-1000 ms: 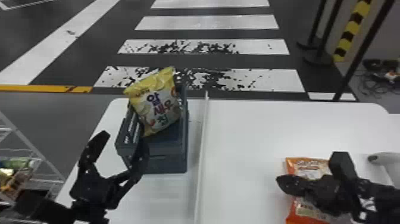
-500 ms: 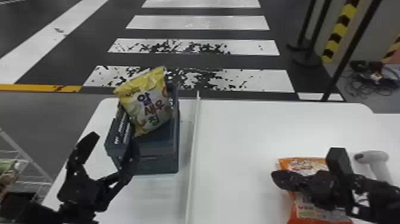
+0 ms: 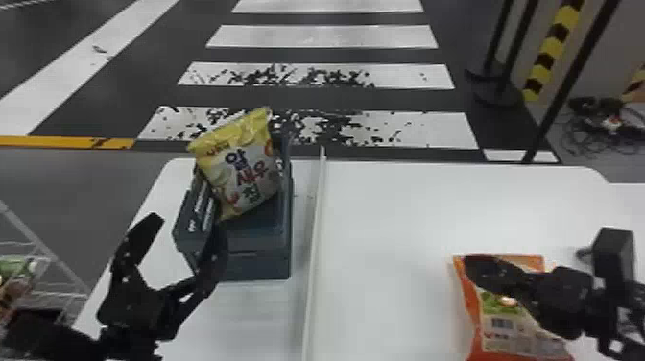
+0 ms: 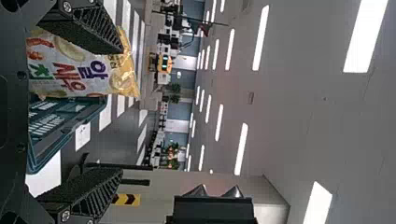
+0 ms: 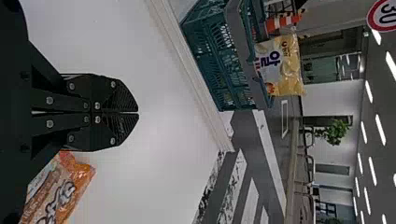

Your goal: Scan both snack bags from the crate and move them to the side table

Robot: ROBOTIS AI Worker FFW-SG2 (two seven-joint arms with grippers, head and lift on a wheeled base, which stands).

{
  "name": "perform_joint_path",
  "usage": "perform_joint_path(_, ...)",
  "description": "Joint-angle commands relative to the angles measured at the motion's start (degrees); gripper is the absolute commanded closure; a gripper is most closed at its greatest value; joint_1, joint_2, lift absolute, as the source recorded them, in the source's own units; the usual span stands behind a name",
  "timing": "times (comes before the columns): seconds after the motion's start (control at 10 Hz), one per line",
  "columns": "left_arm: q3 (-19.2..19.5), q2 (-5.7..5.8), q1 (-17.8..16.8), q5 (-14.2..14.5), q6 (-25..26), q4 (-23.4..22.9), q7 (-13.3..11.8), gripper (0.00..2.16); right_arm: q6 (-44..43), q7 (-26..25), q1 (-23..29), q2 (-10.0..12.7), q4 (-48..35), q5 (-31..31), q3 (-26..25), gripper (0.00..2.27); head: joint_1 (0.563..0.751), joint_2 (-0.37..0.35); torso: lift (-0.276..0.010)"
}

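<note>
Indoor hall, looks like a lab or test space, exact use can't be told: white crosswalk stripes point(image 3: 321, 36) on dark floor point(image 3: 316, 55), black-and-yellow striped post point(image 3: 545, 60), round red-rimmed sign point(image 5: 385, 15), orange-and-white striped barrier point(image 5: 283, 22), wire rack point(image 3: 45, 249), loose cables point(image 3: 588, 149), leafy plant point(image 5: 334, 132), rows of ceiling strip lights point(image 4: 260, 37)
</note>
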Motion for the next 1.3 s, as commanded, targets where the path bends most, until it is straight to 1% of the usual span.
perform_joint_path(0.0,-0.05,0.0,-0.35,0.03,0.0,0.54,-0.04,0.1,-0.09,0.36,4.03,0.2,-2.85,0.0,-3.2,2.26,0.695,0.04,-0.099)
perform_joint_path(0.1,-0.14,0.0,-0.62,0.03,-0.18,0.98,-0.04,0.1,-1.15,0.8,6.14,0.2,-3.64,0.0,-4.43,2.26,0.695,0.022,-0.099)
perform_joint_path(0.2,-0.23,0.0,-0.71,0.03,-0.18,1.16,-0.04,0.1,-2.38,1.15,7.63,0.73,-3.82,0.0,-5.31,2.26,0.695,0.014,-0.099)
perform_joint_path(0.3,-0.23,0.0,-0.71,0.03,-0.18,1.16,-0.13,0.1,-2.9,1.15,8.25,0.99,-3.73,0.0,-5.84,2.26,0.695,0.005,-0.099)
perform_joint_path(0.5,-0.23,0.0,-0.71,0.11,-0.18,1.07,-0.3,0.1,-4.13,1.24,8.07,1.52,-1.79,1.06,-5.93,2.26,0.695,-0.006,-0.099)
perform_joint_path(0.8,-0.23,0.0,-0.62,0.11,-0.18,1.16,-0.3,0.1,-4.13,1.15,8.07,2.05,-0.21,4.4,-5.58,2.26,0.695,-0.017,-0.099)
perform_joint_path(1.2,-0.23,0.0,-0.62,0.11,-0.18,1.16,-0.3,0.1,-6.42,1.06,7.81,2.31,3.74,5.63,-4.35,2.26,0.695,-0.019,-0.099)
